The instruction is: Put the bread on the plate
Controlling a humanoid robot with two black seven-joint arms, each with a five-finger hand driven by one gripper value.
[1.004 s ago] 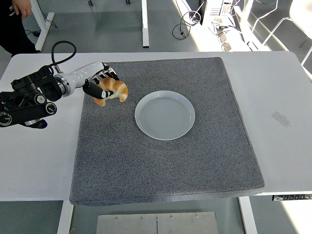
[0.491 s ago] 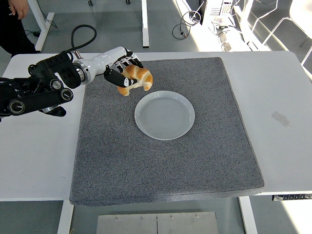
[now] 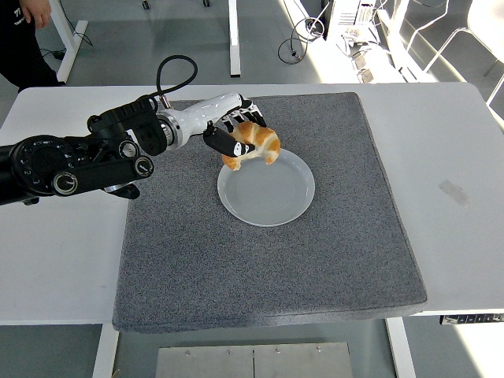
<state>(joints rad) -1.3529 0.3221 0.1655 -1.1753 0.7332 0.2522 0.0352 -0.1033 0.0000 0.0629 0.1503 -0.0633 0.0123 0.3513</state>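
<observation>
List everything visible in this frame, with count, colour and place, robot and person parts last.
Bread: one, golden brown, held over the plate's far-left rim.
Plate: one, pale grey, mid-mat, nothing lying on it.
Mat: one, dark grey, covering the table's middle.
Table: one, white.
Cables: several, dark, on the floor beyond the table.
Left hand: one, black and white, closed around the bread.
Left arm: one, black, from the left edge.
Person: one, dark clothing, top-left corner.

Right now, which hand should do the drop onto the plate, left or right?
Left. The left hand already grips the bread and holds it over the far-left rim of the plate, so it likely needs only a short move inward and a release. The right arm is not in view.
</observation>
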